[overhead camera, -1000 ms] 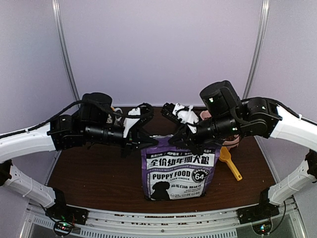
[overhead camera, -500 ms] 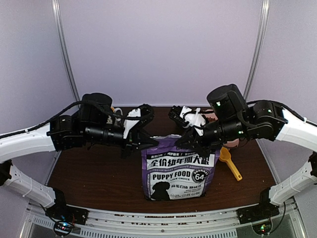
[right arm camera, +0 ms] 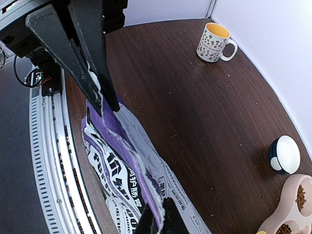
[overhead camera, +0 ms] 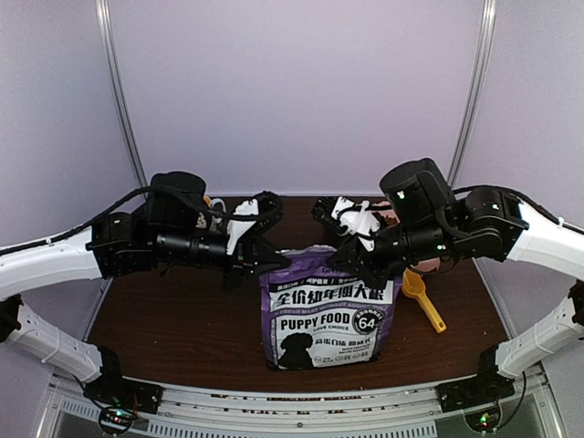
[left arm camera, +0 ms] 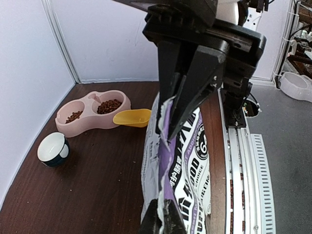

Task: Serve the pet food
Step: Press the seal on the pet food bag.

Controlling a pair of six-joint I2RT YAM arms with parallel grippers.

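The purple "PUPPY FOOD" bag (overhead camera: pixel 328 315) stands upright at the table's front middle. My left gripper (overhead camera: pixel 276 265) is shut on the left end of its torn top edge. My right gripper (overhead camera: pixel 352 267) is shut on the right end. In the left wrist view my left gripper (left arm camera: pixel 164 222) pinches the bag (left arm camera: pixel 183 156). In the right wrist view my right gripper (right arm camera: pixel 159 222) pinches the bag (right arm camera: pixel 122 161). Brown kibble (left arm camera: pixel 109 106) lies in both cups of the pink double bowl (left arm camera: pixel 87 122). The kibble inside the bag is hidden.
A yellow scoop (overhead camera: pixel 422 297) lies right of the bag, next to the pink bowl (right arm camera: pixel 297 214). A small white and dark bowl (left arm camera: pixel 52 148) sits left of the pink bowl. A patterned mug (right arm camera: pixel 214 43) stands at the back left. The metal rail (left arm camera: pixel 243 165) runs along the table's front edge.
My right arm has shifted a little to the right while keeping its pinch on the bag's top. My left arm and the bag's base have stayed put.
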